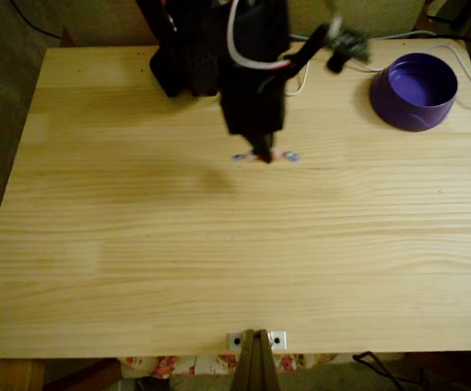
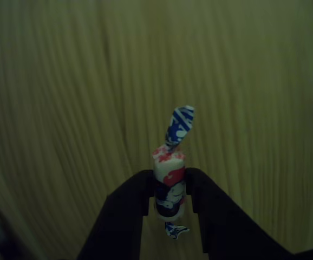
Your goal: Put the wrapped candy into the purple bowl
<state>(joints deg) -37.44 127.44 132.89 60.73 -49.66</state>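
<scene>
The wrapped candy [image 2: 169,173] is a small white roll with red and blue marks and twisted blue ends. It sits between the two black fingers of my gripper [image 2: 170,192], which is shut on its middle. In the fixed view my gripper [image 1: 261,155] points down at the table's upper centre, and the candy's ends [image 1: 289,155] stick out on both sides of the fingertips, at or just above the wood. The purple bowl [image 1: 414,91] stands upright at the back right of the table, well to the right of my gripper.
The wooden table [image 1: 219,244] is bare across its front and left. White cables [image 1: 301,81] lie at the back near the arm's base. A metal clamp [image 1: 256,340] sits on the front edge.
</scene>
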